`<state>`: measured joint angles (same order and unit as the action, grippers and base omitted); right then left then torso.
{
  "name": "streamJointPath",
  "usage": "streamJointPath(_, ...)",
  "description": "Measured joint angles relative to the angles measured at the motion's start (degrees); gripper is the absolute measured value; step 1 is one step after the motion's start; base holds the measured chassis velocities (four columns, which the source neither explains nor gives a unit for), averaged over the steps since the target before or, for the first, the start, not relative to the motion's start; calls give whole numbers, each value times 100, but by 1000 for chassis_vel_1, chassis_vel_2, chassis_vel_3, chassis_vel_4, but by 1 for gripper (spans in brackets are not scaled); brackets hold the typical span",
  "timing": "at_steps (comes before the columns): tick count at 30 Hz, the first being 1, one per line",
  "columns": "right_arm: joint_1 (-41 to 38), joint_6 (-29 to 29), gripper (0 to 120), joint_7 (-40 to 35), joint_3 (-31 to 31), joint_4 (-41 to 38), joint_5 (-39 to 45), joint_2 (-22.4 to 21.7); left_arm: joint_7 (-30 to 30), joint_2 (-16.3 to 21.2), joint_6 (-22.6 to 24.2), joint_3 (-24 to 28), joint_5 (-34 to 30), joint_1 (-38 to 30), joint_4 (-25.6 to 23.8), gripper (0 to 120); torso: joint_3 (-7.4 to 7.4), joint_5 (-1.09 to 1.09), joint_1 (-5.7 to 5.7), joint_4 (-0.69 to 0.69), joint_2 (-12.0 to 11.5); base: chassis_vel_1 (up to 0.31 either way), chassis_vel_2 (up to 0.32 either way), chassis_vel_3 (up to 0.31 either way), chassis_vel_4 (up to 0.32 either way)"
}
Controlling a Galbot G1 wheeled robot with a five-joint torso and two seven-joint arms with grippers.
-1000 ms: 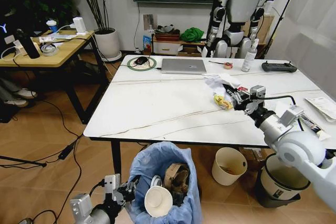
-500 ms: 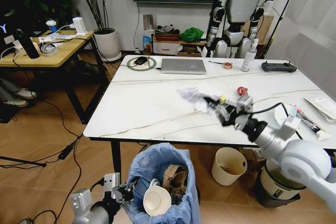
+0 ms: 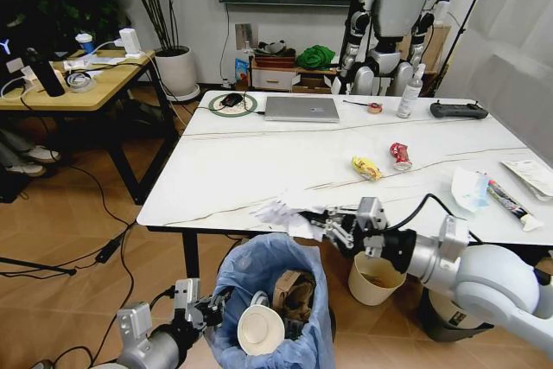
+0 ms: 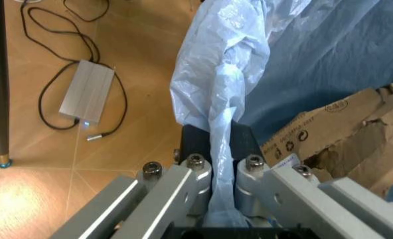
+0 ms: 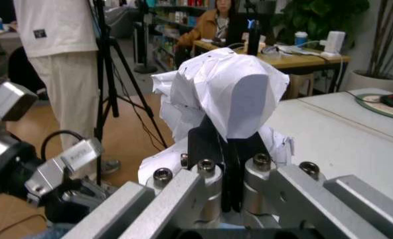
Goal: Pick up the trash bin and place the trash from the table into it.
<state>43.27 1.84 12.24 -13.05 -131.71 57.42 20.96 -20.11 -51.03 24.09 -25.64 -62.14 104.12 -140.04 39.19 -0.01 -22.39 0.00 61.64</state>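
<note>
While my right arm reaches across the near edge of the table, my right gripper is clamped on a wad of crumpled white paper, held just past the table's front edge and above the trash bin. The right wrist view confirms the hold: both fingers are pressed together on the base of the paper wad, which bulges above them.

My left gripper is low, at the near-left side of the bin. Its fingers are closed on a fold of the light-blue bag liner at the bin's rim, the plastic bunched between them.

Contents of the bin, as seen from the head: a paper cup with its mouth upward, and folded brown cardboard beside it. The left wrist view shows the same cardboard inside the liner.

Trash on the table: a yellow wrapper and a red crushed wrapper near each other toward the right centre; a pale crumpled sheet near the right front edge, with a tube-like item just beside it.

Other items on the table: a silver laptop at the far edge, closed; a clear spray bottle to its right; a black controller farther right.

On the floor under the table stand a cream bucket and, partly hidden by my right arm, a larger dark bin.
</note>
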Motion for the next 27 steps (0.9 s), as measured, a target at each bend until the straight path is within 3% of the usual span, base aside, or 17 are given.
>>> streamJointPath(3, -565, -68, 0, -48, -585, 58, 36, 265, 0, -6, 16, -25, -23, 8, 1, 0, 0, 1, 0, 1, 0, 0, 0, 0, 0)
streamJointPath(8, -825, -175, 0, -49, -983, 179, 38, 435, -5, -15, 32, -66, -42, 11, 3, 0, 0, 1, 0, 1, 0, 0, 0, 0, 0)
streamJointPath(15, -1022, -553, 0, -140, -1287, 253, 36, 449, -43, -18, 60, -115, -55, 11, 3, 0, 0, 2, 0, 0, 0, 0, 0, 0, 0)
streamJointPath(18, -1361, -1135, 0, -797, -1645, -12, 387, 300, -70, -56, 78, -121, -56, -1, 10, 0, 0, 1, 0, -2, 0, 0, 0, 0, 0)
streamJointPath(23, -1934, -1492, 0, -1241, -2033, -275, 985, 361, -132, -103, 86, -119, -51, -29, 59, 0, 0, 1, 0, 1, 0, 0, 0, 0, 0)
streamJointPath(27, -2017, -1590, 0, -1215, -2106, -399, 967, 352, -151, -120, 91, -126, -51, -38, 65, 0, 0, 0, 0, 1, 0, 0, 0, 0, 0)
